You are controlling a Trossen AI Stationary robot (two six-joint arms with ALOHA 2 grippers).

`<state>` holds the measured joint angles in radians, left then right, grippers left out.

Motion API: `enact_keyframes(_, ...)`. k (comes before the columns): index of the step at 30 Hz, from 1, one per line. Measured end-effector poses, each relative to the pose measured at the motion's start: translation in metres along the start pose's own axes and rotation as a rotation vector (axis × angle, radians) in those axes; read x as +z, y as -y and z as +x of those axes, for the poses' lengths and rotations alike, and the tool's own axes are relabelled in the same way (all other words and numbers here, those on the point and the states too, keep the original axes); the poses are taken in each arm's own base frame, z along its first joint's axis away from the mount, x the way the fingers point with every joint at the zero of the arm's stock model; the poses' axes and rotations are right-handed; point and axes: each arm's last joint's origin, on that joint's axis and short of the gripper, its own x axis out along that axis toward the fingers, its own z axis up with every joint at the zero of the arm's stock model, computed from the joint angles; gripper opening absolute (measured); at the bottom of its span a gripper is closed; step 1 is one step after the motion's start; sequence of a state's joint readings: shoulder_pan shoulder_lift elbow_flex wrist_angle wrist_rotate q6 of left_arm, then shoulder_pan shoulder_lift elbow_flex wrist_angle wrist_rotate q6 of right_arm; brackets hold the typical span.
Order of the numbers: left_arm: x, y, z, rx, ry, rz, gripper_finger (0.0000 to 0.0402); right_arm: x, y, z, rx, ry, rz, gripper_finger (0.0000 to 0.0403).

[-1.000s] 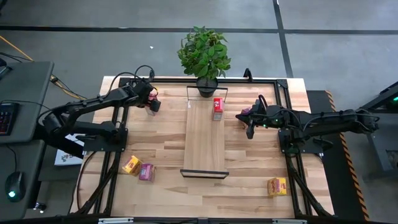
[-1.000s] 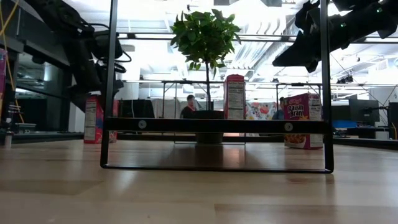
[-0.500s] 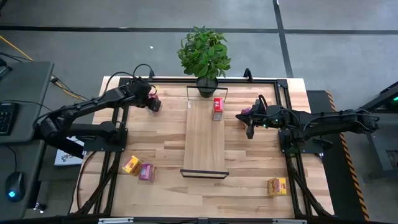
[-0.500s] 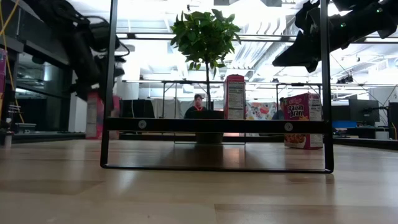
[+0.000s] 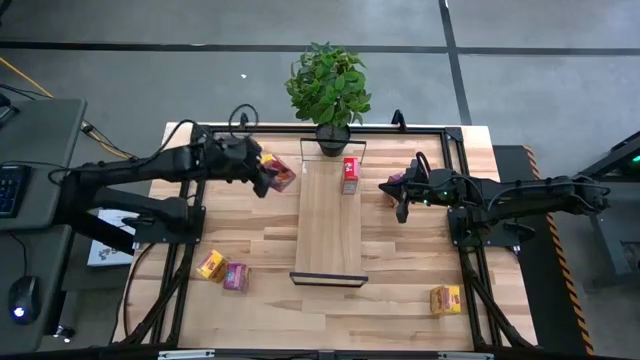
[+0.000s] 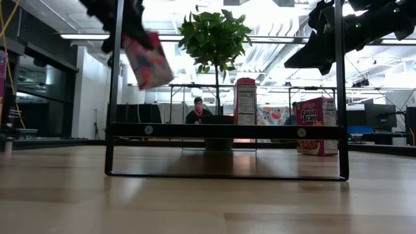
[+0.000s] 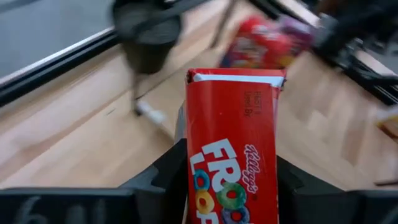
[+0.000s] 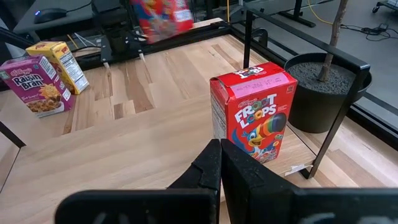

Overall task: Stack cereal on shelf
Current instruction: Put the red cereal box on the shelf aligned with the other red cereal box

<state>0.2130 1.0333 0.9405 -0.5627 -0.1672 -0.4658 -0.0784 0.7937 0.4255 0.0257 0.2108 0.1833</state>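
Note:
A red cereal box (image 5: pixel 282 171) hangs tilted above the table's far left, just left of the shelf (image 5: pixel 328 235). My left gripper (image 5: pixel 268 178) is shut on it. A second red box (image 5: pixel 350 173) stands upright on its base at the shelf's far end, and the right wrist view shows it close up (image 8: pixel 254 112). My right gripper (image 5: pixel 400 200) hovers shut to the right of the shelf and holds nothing. A pink box (image 6: pixel 316 125) stands on the table by it. My left gripper pinches the red box between its two fingers (image 7: pixel 163 182), one on each of two opposite sides of its upper part (image 7: pixel 205 186). The fingers slant down from the table's left. The box is lifted clear of the table and tilted, its bottom end (image 6: pixel 155 45) swung toward the shelf.
A potted plant (image 5: pixel 330 90) stands at the far end of the shelf. A yellow box (image 5: pixel 210 265) and a pink box (image 5: pixel 236 277) lie near the table's front left. Another yellow box (image 5: pixel 445 300) lies at the front right. A black frame (image 5: pixel 200 130) rims the table.
My left gripper has taken the red box that stood at the table's far left. It has risen and swung toward the shelf. The box is now lifted clear of the table and tipped over at a slant.

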Motion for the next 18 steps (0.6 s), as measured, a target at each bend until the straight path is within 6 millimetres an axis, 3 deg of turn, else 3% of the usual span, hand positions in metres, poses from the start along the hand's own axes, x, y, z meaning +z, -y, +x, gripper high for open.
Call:
enact_keyframes(3,0.008,0.023,0.005,-0.036,-0.009,0.066,0.0125,0.0,0.0,0.0,0.0,0.0,0.001,0.0)
enact_keyframes(8,0.022,0.05,0.04,-0.024,-0.069,0.169,0.0125,0.0,0.0,0.0,0.0,0.0,0.002,0.0)
enact_keyframes(14,0.034,0.059,0.094,0.087,-0.082,0.24,0.0132,0.0,0.0,0.0,0.0,0.001,0.003,0.0)
enact_keyframes(18,0.035,0.061,0.12,0.089,-0.065,0.25,0.0136,0.0,0.0,0.0,0.0,0.001,0.003,0.0)
